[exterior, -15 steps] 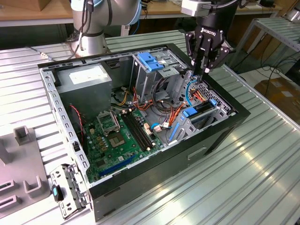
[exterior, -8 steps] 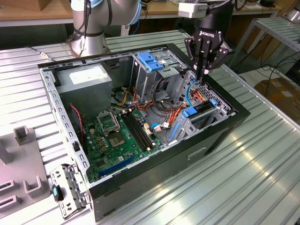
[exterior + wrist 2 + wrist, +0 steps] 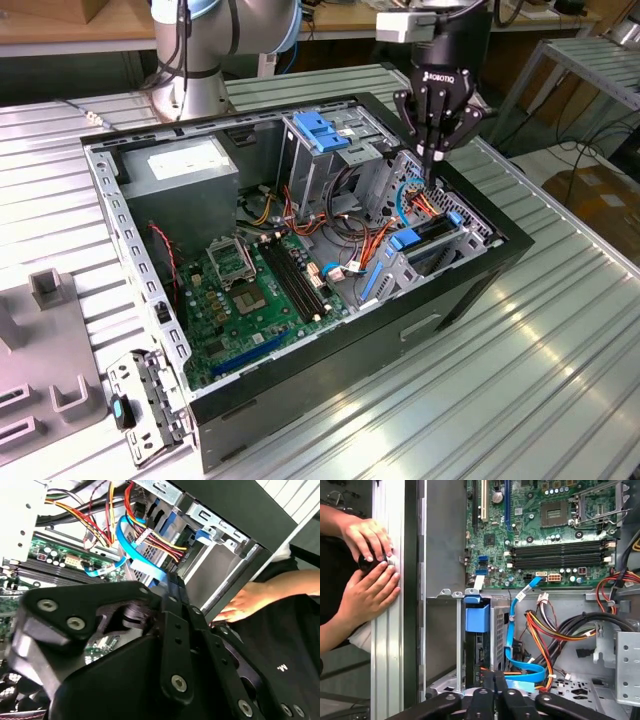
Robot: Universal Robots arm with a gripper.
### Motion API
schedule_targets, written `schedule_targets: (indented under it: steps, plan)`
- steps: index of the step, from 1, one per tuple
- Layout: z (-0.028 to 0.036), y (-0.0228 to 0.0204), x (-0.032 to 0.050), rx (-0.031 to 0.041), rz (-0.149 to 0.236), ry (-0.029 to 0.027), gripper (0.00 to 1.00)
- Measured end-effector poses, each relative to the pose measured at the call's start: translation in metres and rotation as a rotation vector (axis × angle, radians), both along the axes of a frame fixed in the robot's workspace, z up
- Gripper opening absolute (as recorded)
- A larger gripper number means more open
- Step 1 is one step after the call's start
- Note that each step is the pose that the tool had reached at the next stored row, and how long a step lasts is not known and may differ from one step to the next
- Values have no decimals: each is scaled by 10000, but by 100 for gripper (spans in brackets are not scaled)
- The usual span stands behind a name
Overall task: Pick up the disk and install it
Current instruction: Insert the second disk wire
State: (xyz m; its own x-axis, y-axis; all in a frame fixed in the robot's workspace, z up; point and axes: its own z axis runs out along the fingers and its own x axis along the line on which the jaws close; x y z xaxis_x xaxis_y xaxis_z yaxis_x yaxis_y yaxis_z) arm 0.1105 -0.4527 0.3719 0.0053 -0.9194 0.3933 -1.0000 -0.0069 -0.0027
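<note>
The disk (image 3: 430, 232), a dark body with bright blue end tabs, lies in the drive bay at the front corner of the open computer case, on the exterior view's right. In the first wrist view its blue tab (image 3: 477, 617) sits at the mouth of the metal bay. My gripper (image 3: 432, 157) hangs just above the bay, pointing down, a little behind the disk. Its black fingers (image 3: 487, 692) are pressed together and shut, with nothing between them. In the second wrist view the gripper (image 3: 170, 582) hides most of the bay.
A thin blue cable (image 3: 512, 630) and red-yellow wire bundles (image 3: 545, 630) run beside the bay. The motherboard (image 3: 250, 290) fills the case floor, and a tall cage with a light-blue latch plate (image 3: 322, 128) stands behind. A person's hands (image 3: 367, 565) rest on the table beside the case wall.
</note>
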Motion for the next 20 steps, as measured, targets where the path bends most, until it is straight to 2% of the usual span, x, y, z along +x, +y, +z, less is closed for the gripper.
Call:
schedule_targets:
  steps: [2, 3, 4, 7, 8, 10, 13, 14, 15, 16, 17, 18, 20]
  plan:
    - [-24, 9, 0, -122, 0, 0, 24]
    - [-33, 13, 0, -172, 0, 0, 24]
    - [-53, 20, 0, -270, -1, 0, 24]
    - [-88, 31, 0, -438, 0, 0, 23]
    - [-102, 31, 0, -481, 0, 0, 16]
    - [-123, 31, 0, -516, 0, 0, 16]
    - [-147, 30, -1, -524, -1, 0, 16]
    - [-158, -20, -10, -395, -2, -10, 16]
    - [-161, -52, -22, -174, -1, -17, 16]
    - [-161, -64, -28, -46, -1, -22, 16]
    - [-162, -81, -39, 143, -1, -29, 16]
    - [-162, -91, -44, 244, -1, -34, 16]
    - [-165, -123, -65, 556, -1, -53, 16]
